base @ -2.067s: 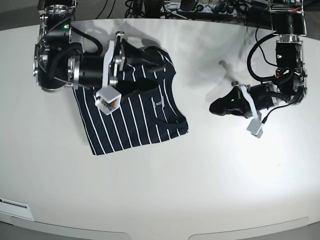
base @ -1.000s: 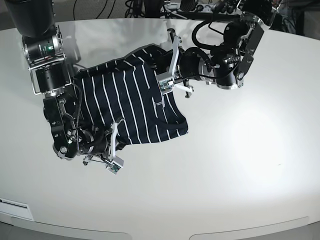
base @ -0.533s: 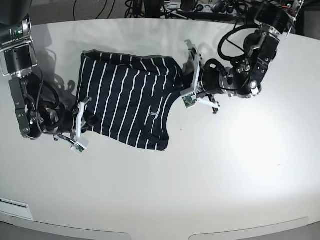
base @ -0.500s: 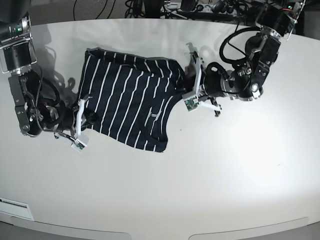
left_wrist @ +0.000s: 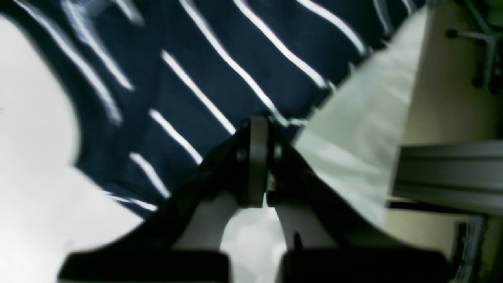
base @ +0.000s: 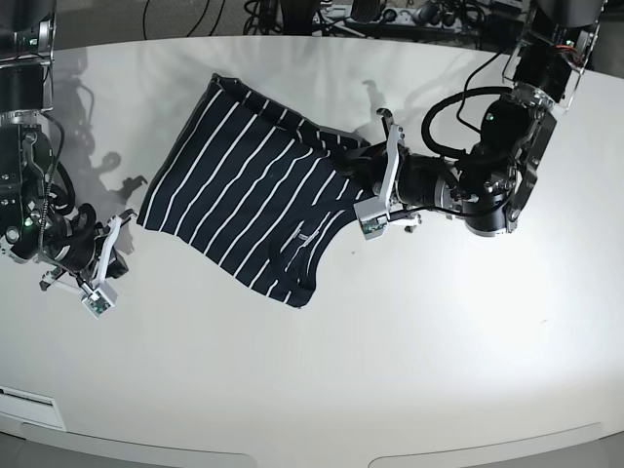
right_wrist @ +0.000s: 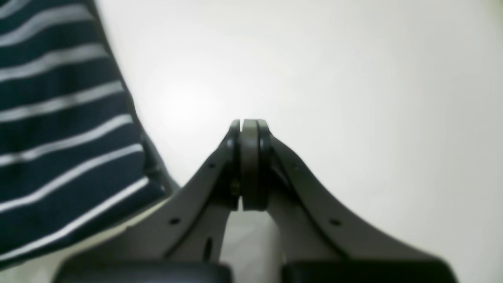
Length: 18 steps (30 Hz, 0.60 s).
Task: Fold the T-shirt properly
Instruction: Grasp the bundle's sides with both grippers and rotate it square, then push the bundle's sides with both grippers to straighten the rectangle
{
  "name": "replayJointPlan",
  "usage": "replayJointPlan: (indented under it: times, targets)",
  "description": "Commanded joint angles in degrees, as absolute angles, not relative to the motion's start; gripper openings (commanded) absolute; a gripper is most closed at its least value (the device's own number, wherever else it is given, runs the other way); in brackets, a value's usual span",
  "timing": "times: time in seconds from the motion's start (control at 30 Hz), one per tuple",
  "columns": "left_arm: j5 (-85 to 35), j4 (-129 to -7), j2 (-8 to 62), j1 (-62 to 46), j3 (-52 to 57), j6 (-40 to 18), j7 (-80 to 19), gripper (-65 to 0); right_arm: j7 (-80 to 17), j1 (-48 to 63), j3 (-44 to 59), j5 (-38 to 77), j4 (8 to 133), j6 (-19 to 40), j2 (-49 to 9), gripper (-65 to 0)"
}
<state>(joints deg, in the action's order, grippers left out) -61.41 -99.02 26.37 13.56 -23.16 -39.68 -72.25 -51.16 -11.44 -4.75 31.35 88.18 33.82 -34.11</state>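
Observation:
The navy T-shirt (base: 244, 195) with thin white stripes lies partly folded and slanted on the white table, left of centre. My left gripper (base: 359, 183) is at the shirt's right edge. In the left wrist view its jaws are shut (left_wrist: 257, 125) with the tips on the hem of the shirt (left_wrist: 220, 59), pinching it. My right gripper (base: 122, 229) is just left of the shirt's left corner, apart from it. In the right wrist view it is shut (right_wrist: 249, 127) with nothing in it, over bare table, and the shirt (right_wrist: 59, 157) lies to its left.
The white table (base: 439, 341) has a curved front edge. Cables and equipment (base: 370, 15) crowd its far edge. In the left wrist view the table's edge and a metal frame (left_wrist: 444, 177) show to the right of the gripper.
The shirt has swung round and shifted, its far corner now higher. My left gripper moved a little with the hem. My right gripper has drawn back to the left, off the shirt.

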Motion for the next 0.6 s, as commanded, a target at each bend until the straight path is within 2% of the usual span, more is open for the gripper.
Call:
replayJointPlan:
  times: [0.0, 0.2, 0.37, 0.57]
  targets:
    - [-62.43, -99.9, 26.83, 14.76, -22.7, -40.0, -72.18, -65.0, -49.65, -12.47, -4.32, 32.8, 87.5, 34.76, -35.11, -65.0]
    - [-58.11, -99.85, 26.81, 11.9, -22.79, -40.0, -71.57, -65.0, -49.08, -8.38, -4.34, 43.2, 85.01, 40.0, -34.94, -65.0]
    - [-43.75, -97.49, 26.85, 9.5, -25.58, -40.0, -59.86, -65.0, -49.32, -4.73, -4.34, 45.34, 85.38, 40.0, -34.92, -65.0]
    - [-31.44, -87.24, 26.83, 16.12, -34.57, -40.0, -51.31, -65.0, -50.43, 1.89, -4.32, 49.1, 92.29, 40.0, -34.87, -65.0]
